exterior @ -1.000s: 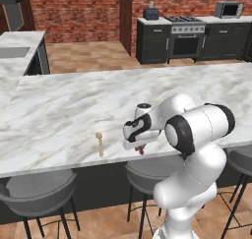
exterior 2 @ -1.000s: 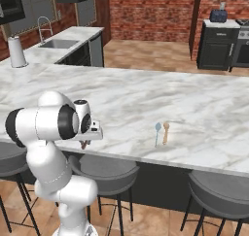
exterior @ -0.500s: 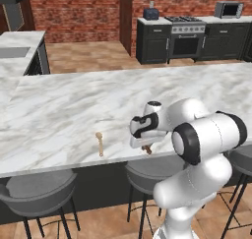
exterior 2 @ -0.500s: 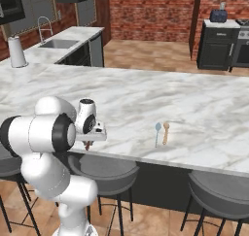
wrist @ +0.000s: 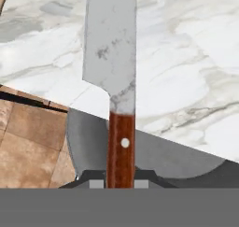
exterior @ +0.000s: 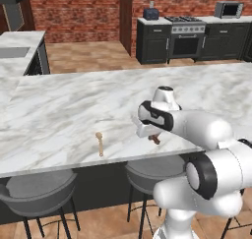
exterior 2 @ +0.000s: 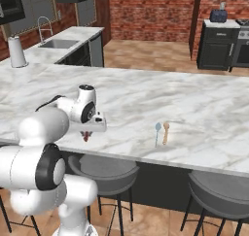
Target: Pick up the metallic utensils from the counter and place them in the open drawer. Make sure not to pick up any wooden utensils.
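Starting at the left of the left base view, we see the wooden spoon (exterior: 100,143) lying near the front edge of the counter (exterior: 59,110), well apart from where we are working; it is the one piece we must leave alone. Moving right, our gripper (exterior: 146,131) hangs low over the counter's front edge, and a bit of reddish-brown handle shows just beneath it. In the right base view the gripper (exterior 2: 92,126) sits at the left part of the slab, with the wooden spoon (exterior 2: 166,132) and a thin bluish-grey utensil (exterior 2: 157,132) lying side by side farther right, close together but not clearly touching. The hand view settles what we hold: the knife (wrist: 114,72) runs straight up from between the finger tips, its brown handle pinched between narrowed jaws and its silver-grey blade pointing away over the marble, with a stool seat and floor showing past the edge below. We judge the knife to be light and rigid, with a smooth handle that could slip or swing if the pinch is loose, and a blade too thin and slick to grasp safely. The handle is the right place to take it, and that is where the fingers sit, though low on it, near its butt, so the blade may lever downward in transit. We cannot see the open drawer from here, so finding it is what remains.
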